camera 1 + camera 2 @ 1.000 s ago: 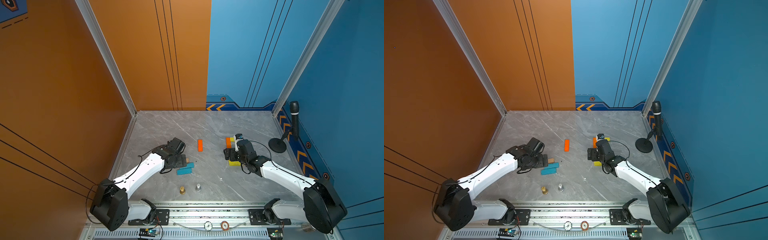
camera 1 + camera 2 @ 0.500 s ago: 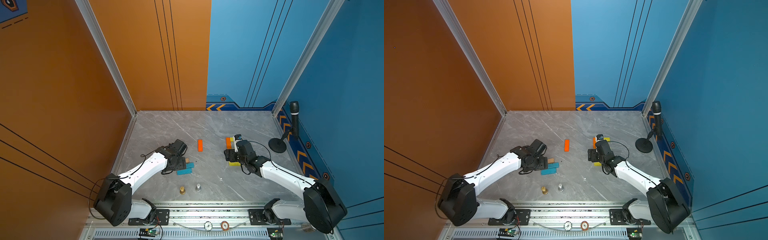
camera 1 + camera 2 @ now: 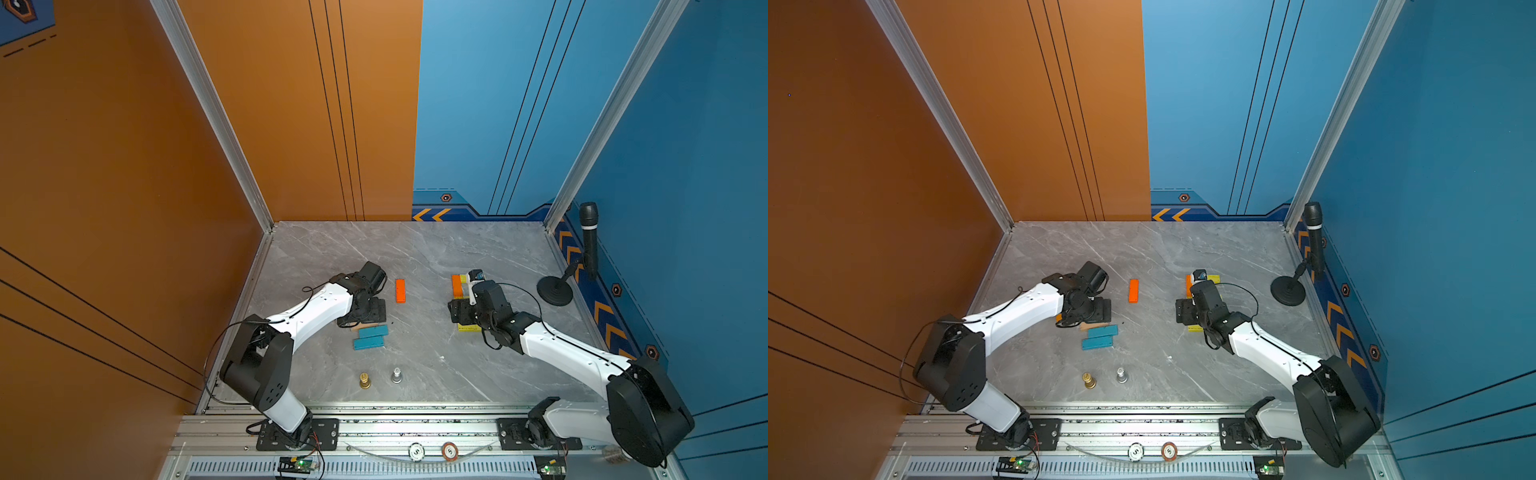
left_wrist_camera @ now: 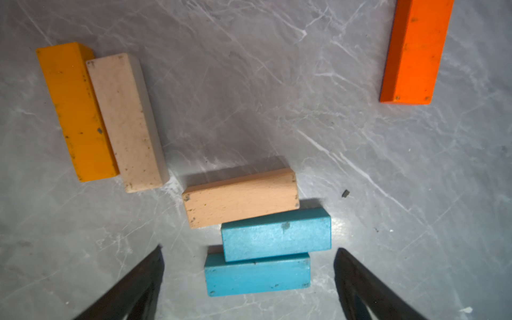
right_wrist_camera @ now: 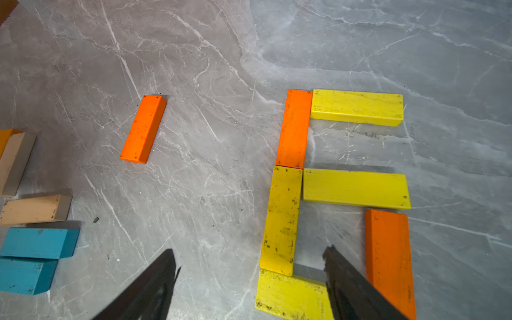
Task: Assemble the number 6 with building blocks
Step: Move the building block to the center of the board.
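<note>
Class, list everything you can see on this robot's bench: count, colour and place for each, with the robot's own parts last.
figure blocks: six, four yellow, two orange, forming a 6.
loose orange block: one, orange, alone mid-table.
teal blocks: two, teal, touching side by side.
tan blocks: two, tan, one touching a teal block.
amber block: one, yellow-orange, beside a tan block.
pawns: two, gold and silver, near the front edge.
chip discs: two, white and reddish, front rail.
microphone: one, black, on a stand by the blue wall.
left tool: one, black, open, at the teal blocks.
right tool: one, black, open, over the figure blocks.
</note>
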### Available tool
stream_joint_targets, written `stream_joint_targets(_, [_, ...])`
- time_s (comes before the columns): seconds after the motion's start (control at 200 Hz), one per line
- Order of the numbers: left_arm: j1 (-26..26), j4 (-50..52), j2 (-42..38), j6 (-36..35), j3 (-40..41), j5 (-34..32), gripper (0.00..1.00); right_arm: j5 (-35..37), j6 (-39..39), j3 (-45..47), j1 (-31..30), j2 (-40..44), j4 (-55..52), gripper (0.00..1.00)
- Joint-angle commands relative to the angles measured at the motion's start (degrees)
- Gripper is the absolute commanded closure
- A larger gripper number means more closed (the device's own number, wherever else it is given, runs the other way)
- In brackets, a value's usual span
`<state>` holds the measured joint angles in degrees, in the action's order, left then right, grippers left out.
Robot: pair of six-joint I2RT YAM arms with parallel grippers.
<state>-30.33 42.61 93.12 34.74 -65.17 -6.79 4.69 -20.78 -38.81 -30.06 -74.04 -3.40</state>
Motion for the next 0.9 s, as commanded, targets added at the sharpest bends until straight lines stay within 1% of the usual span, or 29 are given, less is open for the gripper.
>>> stream_joint_targets(0.0, [1.5, 0.7, 2.5, -0.8, -1.7, 1.8, 0.02, 0.0, 0.5, -0.5, -0.3, -0.2, -1.5, 0.12])
stream_joint_targets(0.18, [1.7, 0.5, 4.6, 1.9, -1.4, 0.4, 0.02, -0.5, 0.6, -0.7, -0.2, -0.8, -1.6, 0.06])
stream_joint_targets(0.37, [1.7, -1.7, 6.0, 3.3, -0.3, 0.8, 0.02, -0.6, 0.7, -0.7, -0.2, -1.0, -1.9, 0.00])
stream_joint_targets(0.896, [3.1, -4.5, 12.0, 5.7, 0.1, 2.1, 0.02, -0.6, 1.0, -0.4, 0.2, -0.8, -1.5, 0.01])
